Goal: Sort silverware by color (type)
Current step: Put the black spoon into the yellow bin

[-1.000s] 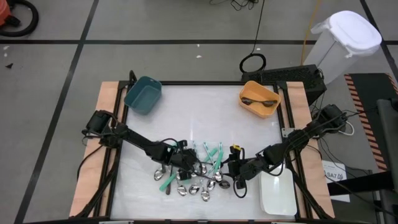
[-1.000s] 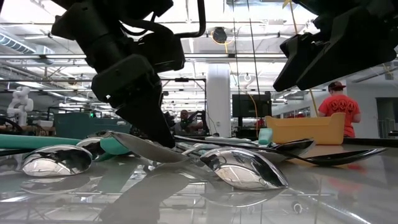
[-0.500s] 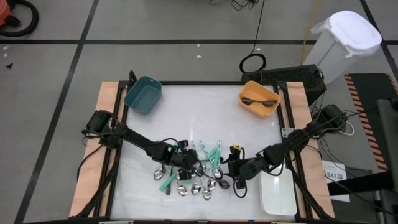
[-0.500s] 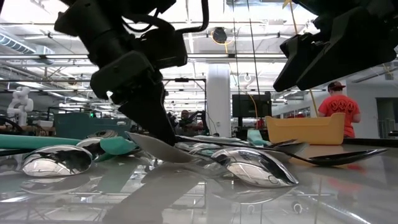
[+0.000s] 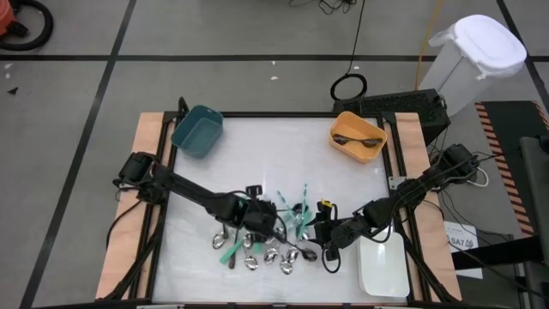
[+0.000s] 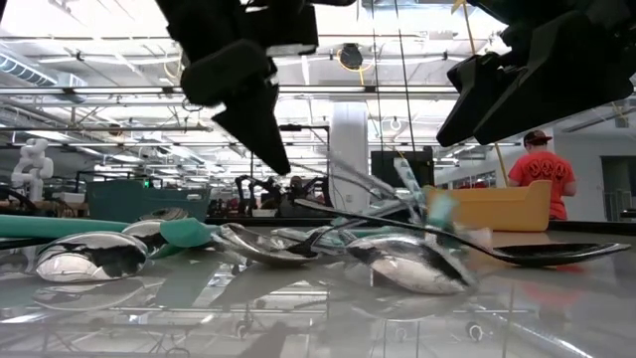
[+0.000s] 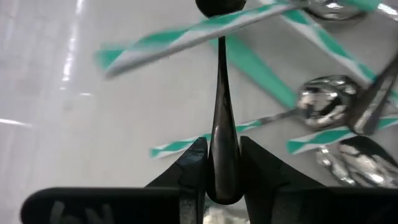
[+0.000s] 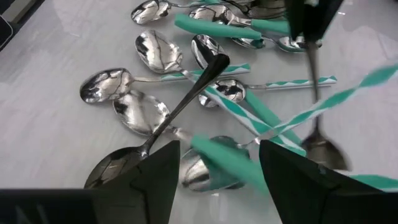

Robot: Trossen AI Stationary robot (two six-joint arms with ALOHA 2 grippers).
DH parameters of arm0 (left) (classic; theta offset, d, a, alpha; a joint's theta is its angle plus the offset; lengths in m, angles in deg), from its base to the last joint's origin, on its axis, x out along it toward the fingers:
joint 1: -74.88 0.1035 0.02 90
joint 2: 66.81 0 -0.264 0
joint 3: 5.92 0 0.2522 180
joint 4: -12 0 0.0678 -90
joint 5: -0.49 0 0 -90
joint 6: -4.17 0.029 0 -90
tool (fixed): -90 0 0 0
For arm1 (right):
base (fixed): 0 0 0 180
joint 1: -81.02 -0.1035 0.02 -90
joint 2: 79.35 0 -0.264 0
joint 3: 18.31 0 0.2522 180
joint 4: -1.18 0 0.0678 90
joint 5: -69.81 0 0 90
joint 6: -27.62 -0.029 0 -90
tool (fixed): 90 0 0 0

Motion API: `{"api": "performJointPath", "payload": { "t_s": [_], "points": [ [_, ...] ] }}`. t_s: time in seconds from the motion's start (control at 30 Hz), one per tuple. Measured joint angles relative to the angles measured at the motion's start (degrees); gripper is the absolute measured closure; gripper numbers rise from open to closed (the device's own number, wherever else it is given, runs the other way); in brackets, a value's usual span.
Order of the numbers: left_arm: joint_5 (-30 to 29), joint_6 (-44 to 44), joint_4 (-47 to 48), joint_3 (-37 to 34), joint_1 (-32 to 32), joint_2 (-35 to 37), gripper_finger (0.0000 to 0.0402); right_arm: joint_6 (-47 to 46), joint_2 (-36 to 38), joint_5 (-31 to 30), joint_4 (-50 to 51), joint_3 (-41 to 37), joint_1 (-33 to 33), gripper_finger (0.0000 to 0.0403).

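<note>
Silverware (image 5: 270, 245) mostly unsorted: heap of silver, dark, teal-handled pieces at table's (image 5: 257, 154) near-middle. Orange bin (image 5: 358, 137) holds couple of dark pieces; teal bin (image 5: 197, 130) looks empty; white bin (image 5: 383, 266) looks empty. Left gripper (image 7: 217, 163) over heap, clamped on dark spoon (image 7: 222, 118), lifted. Right gripper (image 8: 217, 158) beside heap, fingers apart, holding nothing. Sorting barely begun.

Three bins — teal (image 5: 197, 130), orange (image 5: 358, 137), white (image 5: 383, 266) — and two arms.
</note>
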Motion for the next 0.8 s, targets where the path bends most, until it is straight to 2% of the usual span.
{"api": "performJointPath", "payload": {
  "t_s": [0.27, 0.53, 0.67, 0.8],
  "points": [
    [-1.77, 1.62, 6.20, 3.89, -0.15, 0.11, 0.0334, 0.09, 0.00, 0.00, 0.02, 0.00, 0.01, 0.0188],
    [-7.50, 1.80, 10.96, 7.64, -0.15, 0.11, 0.0334, 0.22, 0.00, -0.50, 0.02, 0.00, -0.01, 0.0188],
    [-11.63, 1.68, 12.35, 9.37, -0.17, 0.11, 0.0334, -0.28, 0.12, -4.84, 0.27, 0.00, -0.01, 0.0189],
    [-19.76, 0.11, 12.43, 9.64, -0.53, 0.11, 0.0334, -0.41, 1.08, -10.58, 1.11, 0.00, -0.01, 0.0188]
  ]
}}
